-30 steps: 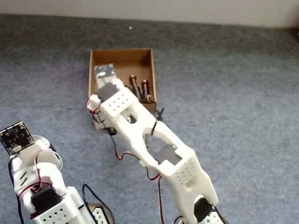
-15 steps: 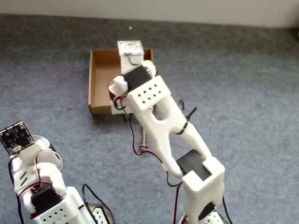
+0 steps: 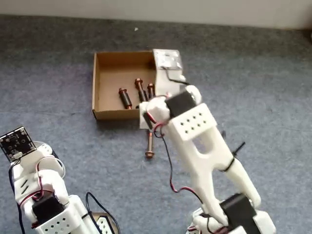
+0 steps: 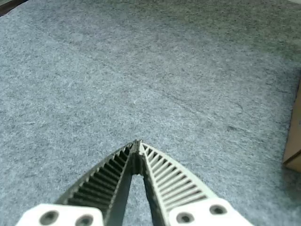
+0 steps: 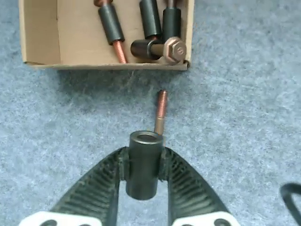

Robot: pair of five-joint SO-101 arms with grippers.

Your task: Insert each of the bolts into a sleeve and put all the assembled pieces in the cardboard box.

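I count several pieces in cardboard box; right pincer grips sleeve, one bolt loose, left pincer closed.

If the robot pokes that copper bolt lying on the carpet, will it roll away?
Probably not far. The bolt is a round rod, so it could roll sideways, but the fuzzy grey carpet likely slows it. Its wider head would probably make it curve. It looks like stiff metal, so it shouldn't bend.
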